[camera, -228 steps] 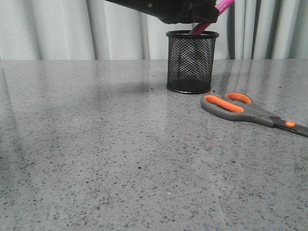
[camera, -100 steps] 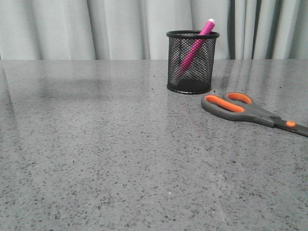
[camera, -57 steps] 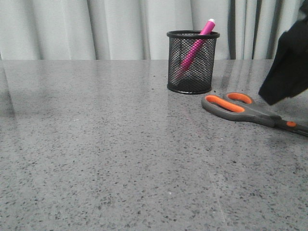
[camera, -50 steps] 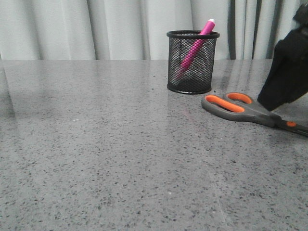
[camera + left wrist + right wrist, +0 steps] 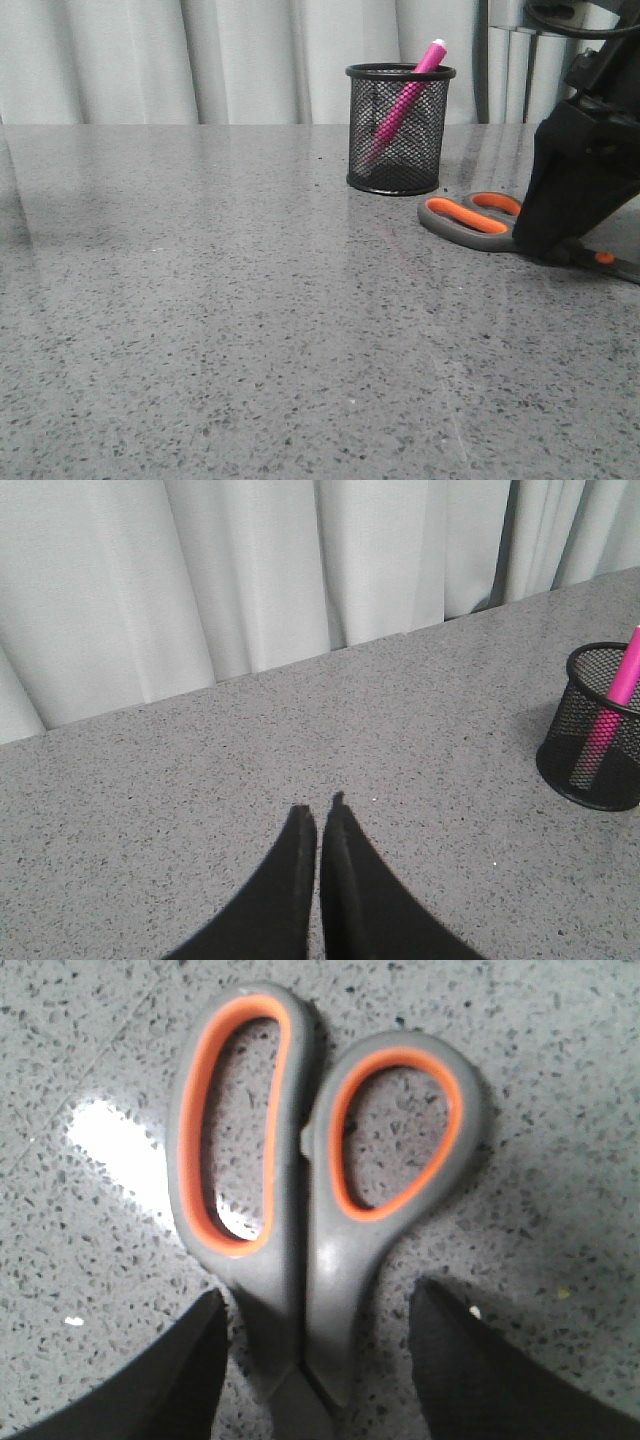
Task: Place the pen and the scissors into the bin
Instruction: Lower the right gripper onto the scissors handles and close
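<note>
The magenta pen (image 5: pixel 405 95) leans inside the black mesh bin (image 5: pixel 398 150), its white end above the rim; the left wrist view shows both, pen (image 5: pixel 612 705) in bin (image 5: pixel 592 770). The scissors (image 5: pixel 470 218) lie flat on the table right of the bin, grey handles with orange lining (image 5: pixel 320 1150). My right gripper (image 5: pixel 545 245) is down over the scissors just behind the handles, open, one finger on either side of the shank (image 5: pixel 318 1305), not touching it. My left gripper (image 5: pixel 320 815) is shut, empty, above bare table far from the bin.
A grey speckled stone table (image 5: pixel 220 330) fills the view. Pale curtains (image 5: pixel 200 60) hang close behind the bin. A bright light reflection (image 5: pixel 110 1145) lies on the table beside the scissors' handles.
The left arm dropped the pen in the bin and withdrew out of the front view. The right arm came in from the right and lowered over the scissors.
</note>
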Controlling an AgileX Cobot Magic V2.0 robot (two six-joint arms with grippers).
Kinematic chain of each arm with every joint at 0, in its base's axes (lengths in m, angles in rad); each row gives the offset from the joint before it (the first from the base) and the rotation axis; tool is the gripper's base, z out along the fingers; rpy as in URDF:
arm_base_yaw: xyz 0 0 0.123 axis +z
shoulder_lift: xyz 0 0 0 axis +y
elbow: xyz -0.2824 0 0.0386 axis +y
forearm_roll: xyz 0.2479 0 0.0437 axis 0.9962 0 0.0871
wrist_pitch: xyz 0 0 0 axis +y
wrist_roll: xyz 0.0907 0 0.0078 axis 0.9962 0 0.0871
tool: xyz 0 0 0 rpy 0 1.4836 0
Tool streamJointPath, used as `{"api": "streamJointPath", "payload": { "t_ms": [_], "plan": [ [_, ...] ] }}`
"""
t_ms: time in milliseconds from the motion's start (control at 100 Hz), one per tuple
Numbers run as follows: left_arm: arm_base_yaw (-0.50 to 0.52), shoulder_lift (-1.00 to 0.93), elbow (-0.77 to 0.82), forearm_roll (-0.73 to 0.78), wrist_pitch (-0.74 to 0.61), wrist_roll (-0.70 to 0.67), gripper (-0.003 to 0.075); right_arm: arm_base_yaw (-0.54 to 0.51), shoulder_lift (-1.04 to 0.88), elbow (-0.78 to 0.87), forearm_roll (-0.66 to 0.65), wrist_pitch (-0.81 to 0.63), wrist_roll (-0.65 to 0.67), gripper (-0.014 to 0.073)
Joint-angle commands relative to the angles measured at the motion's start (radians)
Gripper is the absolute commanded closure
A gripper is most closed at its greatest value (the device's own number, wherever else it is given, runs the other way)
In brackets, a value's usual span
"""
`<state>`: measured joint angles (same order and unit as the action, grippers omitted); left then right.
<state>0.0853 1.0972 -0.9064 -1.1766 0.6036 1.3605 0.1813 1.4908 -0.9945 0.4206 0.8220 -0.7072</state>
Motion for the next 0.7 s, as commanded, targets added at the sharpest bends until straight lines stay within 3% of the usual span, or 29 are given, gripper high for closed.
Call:
{"api": "streamJointPath", "payload": {
  "t_ms": [0, 440, 540, 690],
  "plan": [
    [0.002, -0.022, -0.026, -0.054, -0.020, -0.006, 0.0739, 0.006, -0.020, -0.026, 0.010, 0.009, -0.010, 0.0225],
    [0.002, -0.022, -0.026, -0.057, -0.020, -0.006, 0.0739, 0.069, -0.020, -0.026, -0.084, 0.024, -0.022, 0.0233],
    [0.002, -0.022, -0.026, -0.059, -0.020, -0.006, 0.0739, 0.069, -0.020, -0.026, -0.084, 0.037, -0.022, 0.0328],
    [0.002, -0.022, -0.026, -0.059, -0.020, -0.006, 0.0739, 0.069, -0.020, -0.026, -0.084, 0.049, -0.022, 0.0576]
  ]
}}
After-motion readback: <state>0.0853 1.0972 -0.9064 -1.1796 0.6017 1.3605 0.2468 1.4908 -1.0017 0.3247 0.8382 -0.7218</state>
